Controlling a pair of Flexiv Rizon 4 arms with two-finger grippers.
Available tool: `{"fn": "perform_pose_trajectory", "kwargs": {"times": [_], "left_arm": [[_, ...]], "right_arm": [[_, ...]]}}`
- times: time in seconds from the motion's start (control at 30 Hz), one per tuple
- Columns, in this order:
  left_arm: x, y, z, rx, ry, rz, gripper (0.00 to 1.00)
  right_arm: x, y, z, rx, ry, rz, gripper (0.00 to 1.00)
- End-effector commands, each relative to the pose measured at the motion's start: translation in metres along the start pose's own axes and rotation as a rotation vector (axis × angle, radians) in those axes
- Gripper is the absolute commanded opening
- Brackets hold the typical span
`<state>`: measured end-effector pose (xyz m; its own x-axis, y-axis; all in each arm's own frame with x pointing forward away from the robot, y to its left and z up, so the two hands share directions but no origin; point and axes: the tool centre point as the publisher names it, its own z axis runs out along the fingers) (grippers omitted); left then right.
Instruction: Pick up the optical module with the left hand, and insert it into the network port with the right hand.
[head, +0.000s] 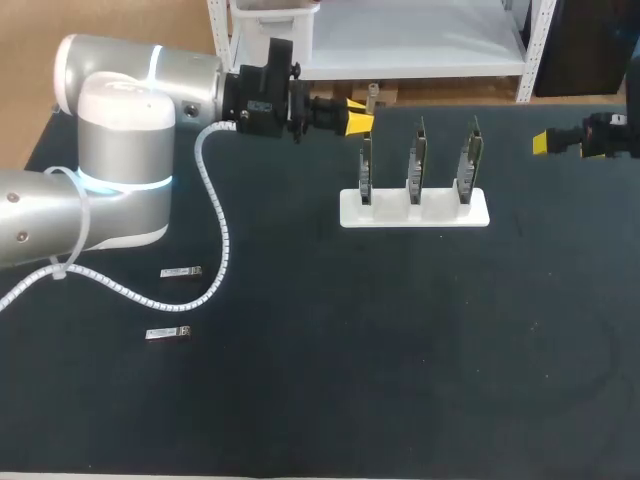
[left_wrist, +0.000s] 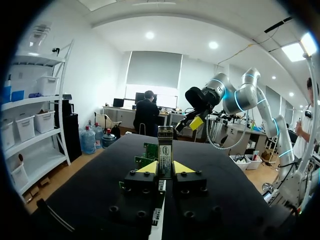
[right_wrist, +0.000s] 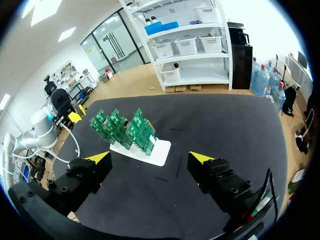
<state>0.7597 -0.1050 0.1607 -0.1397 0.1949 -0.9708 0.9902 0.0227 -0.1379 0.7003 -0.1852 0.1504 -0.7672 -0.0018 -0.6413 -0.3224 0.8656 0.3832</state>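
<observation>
module in the left grip, the handover is the weak point

on the dark table (head: 330, 380) my left arm (head: 120, 160) holds its gripper (left_wrist: 165, 169) near the left end of the white stand (head: 413, 210) of three green network cards (head: 415, 160). its fingers are clenched on the optical module (left_wrist: 165, 150), which sits between the yellow tips, off the table. the right gripper (right_wrist: 150, 159) hangs well apart, fingers spread wide and bare. i judge a handover comes next. the right fingers must pinch the exposed end close to the left tips. a bump or crooked pinch could drop the module, and a tilted one would jam at the port or flex a thin card. two spare modules (head: 181, 272) lie near the left arm.
</observation>
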Motion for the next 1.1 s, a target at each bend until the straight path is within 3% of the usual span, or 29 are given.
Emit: {"fn": "perform_pose_trajectory", "kwargs": {"times": [0.03,1.1], "left_arm": [[0.0008,0.0028,0.0009,0.001,0.003,-0.005,0.00],[0.0021,0.0113,0.0032,-0.011,0.015,-0.006,0.00]], "right_arm": [[0.0003,0.0007,-0.0002,0.003,-0.001,0.001,1.00],[0.0003,0.0007,-0.0002,0.003,-0.001,0.001,1.00]]}}
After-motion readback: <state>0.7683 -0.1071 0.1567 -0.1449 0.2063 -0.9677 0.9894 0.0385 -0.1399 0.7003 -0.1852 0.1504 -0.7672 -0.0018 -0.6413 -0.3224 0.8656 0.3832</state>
